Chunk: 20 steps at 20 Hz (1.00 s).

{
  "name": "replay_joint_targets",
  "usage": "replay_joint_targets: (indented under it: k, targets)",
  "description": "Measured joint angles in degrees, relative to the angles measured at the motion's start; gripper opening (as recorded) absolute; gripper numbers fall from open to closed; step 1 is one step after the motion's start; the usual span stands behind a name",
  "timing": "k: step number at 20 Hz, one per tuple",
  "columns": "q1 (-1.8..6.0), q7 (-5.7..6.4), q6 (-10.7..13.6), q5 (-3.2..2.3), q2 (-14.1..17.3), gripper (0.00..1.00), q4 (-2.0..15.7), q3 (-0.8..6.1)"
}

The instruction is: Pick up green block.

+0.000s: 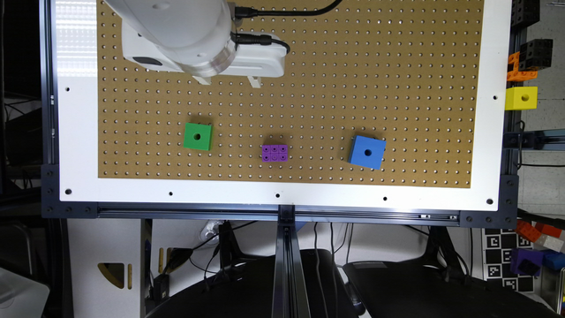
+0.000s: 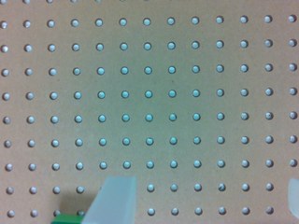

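While green block [image 1: 197, 136] sits, brown pegboard [image 1: 397, 66], white border [image 1: 309, 196]

In the wrist view the green block [image 2: 70, 219] is cut off by the frame edge at seven o'clock, a sliver showing behind one blurred fingertip [image 2: 117, 200]. The second finger is mostly cropped at four o'clock. The exterior view crops the arm [image 1: 172, 26] at eleven o'clock.

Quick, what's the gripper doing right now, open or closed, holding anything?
Gripper: open, holding nothing; its fingers stand wide apart over bare pegboard, with the green block not yet between them.
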State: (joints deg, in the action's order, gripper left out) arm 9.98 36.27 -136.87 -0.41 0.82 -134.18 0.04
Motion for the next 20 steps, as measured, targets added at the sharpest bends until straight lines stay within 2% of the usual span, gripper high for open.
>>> replay_joint_targets:
  k: [5,7,9,11,13,17,20]
  targets:
    - [0.2,-0.03,0.0,-0.04,0.0,1.0,-0.07,0.0]
    - [0.85,-0.5,-0.1,-0.13,0.0,1.0,0.12,-0.01]
    - [2.3,-1.99,-0.1,-0.15,0.3,1.0,0.8,-0.02]
    - [4.03,-3.82,-0.2,-0.15,1.4,1.0,2.31,-0.02]
    - [5.17,-5.01,-0.1,-0.15,3.4,1.0,4.72,-0.02]
    - [6.02,-5.83,-0.1,-0.15,8.4,1.0,10.02,-0.02]
    - [6.75,-6.48,0.0,-0.15,10.8,1.0,12.62,-0.02]
